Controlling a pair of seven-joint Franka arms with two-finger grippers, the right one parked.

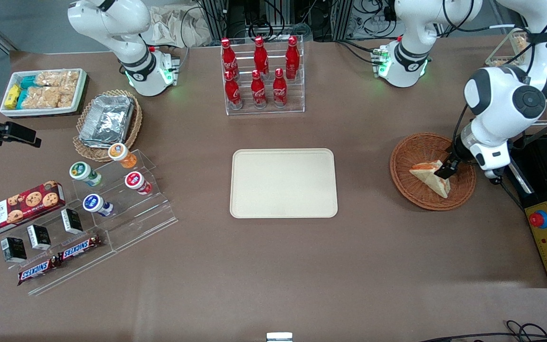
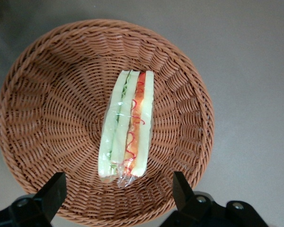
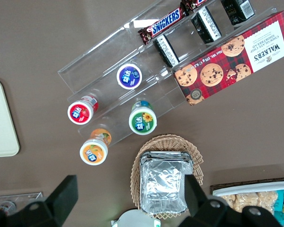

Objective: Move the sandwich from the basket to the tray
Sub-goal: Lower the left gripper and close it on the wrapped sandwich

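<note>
**Wrist view: fingers straddle the sandwich line, not yet on it**

Left wrist view shows the sandwich (image 2: 128, 125) lying in the middle of the reddish-brown basket (image 2: 38, 94), wrapped in clear film, its cut face with the green and orange-red layers turned up toward the camera. Its long axis runs away from the gripper (image 2: 119, 191), roughly at right angles to the line joining the two fingertips (image 2: 54, 189). The fingers are spread wide and hold nothing; one stands to each side of the sandwich's nearer end, well clear of the bread, so a straight descent should bring them down across the narrow width of the wedge, which is the grip the pickup wants.

From the front, the gripper (image 1: 447, 170) hangs over the basket (image 1: 416, 145) at the working arm's end of the table, right at the sandwich (image 1: 429, 176); whether a fingertip already touches the bread there is hard to judge, though the wrist view suggests not. The tray (image 1: 283, 183) lies bare at the table's centre, well apart from the basket, toward the parked arm's end.

My reading: the approach is lined up, the grasp not yet made, and the carry to the tray is all to come.
</note>
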